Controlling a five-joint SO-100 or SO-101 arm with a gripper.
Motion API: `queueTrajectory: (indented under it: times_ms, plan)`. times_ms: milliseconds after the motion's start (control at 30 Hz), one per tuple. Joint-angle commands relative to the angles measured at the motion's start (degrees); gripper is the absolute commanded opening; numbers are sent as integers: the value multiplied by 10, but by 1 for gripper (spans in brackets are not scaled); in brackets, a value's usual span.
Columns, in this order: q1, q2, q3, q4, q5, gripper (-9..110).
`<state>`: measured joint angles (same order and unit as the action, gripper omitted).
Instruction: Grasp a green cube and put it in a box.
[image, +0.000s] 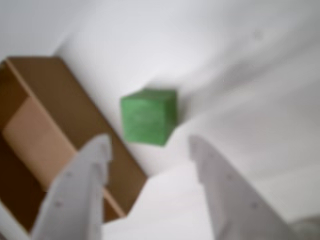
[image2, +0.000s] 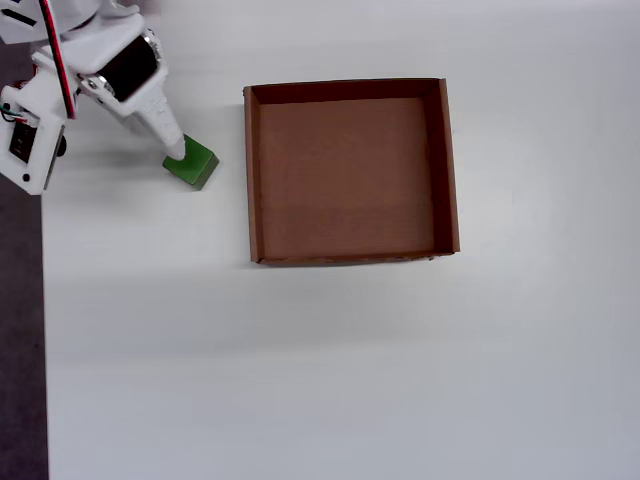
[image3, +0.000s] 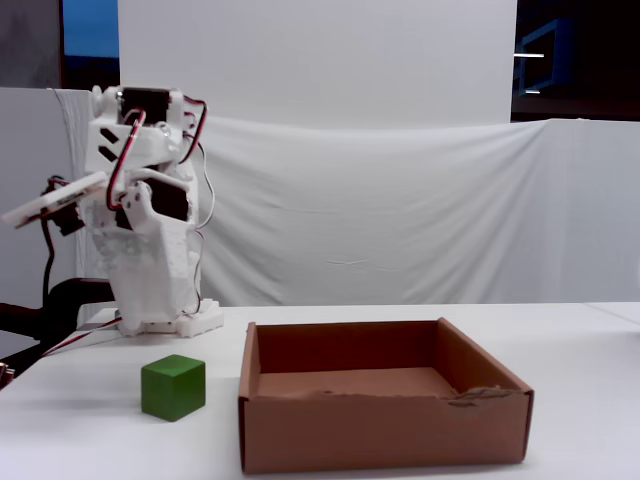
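In the wrist view you look down past the hand (image: 150, 145), its two white fingers (image: 82, 190) only partly open and holding nothing. The green cube (image: 149, 116) sits on the white desk (image: 250, 75) just beyond the fingertips, roughly centred on the gap, one corner turned toward you. The box (image: 65, 125) lies just to the cube's left. The picture is blurred, so fine surface detail cannot be read.

In the overhead view the cube (image2: 192, 162) rests on the desk (image2: 350, 380) left of the box (image2: 349, 172), near it but apart, with the arm's tip overlapping the cube's upper left edge; whether it touches cannot be told from here.

In the fixed view the cube (image3: 173, 387) stands flat on the desk (image3: 90, 420), beside the box (image3: 380, 435), which is empty.

Judging from its plain matte faces and small size, expect the cube to be light, rigid and not slippery. Take it across two opposite flat faces, near mid-height, turning the wrist so the fingers do not meet its corners.
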<state>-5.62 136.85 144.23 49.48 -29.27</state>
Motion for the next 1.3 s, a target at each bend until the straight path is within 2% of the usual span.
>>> queueTrajectory:
  times_ms: [0,367,800,967,1267]
  plan:
    - [-5,-18,-38,-8,2,22]
    - [-8,-105,-80,-20,2,29]
    - [-4,-243,-149,-13,2,29]
    - [-4,-307,-193,27,2,29]
    - [-31,-330,-207,34,2,29]
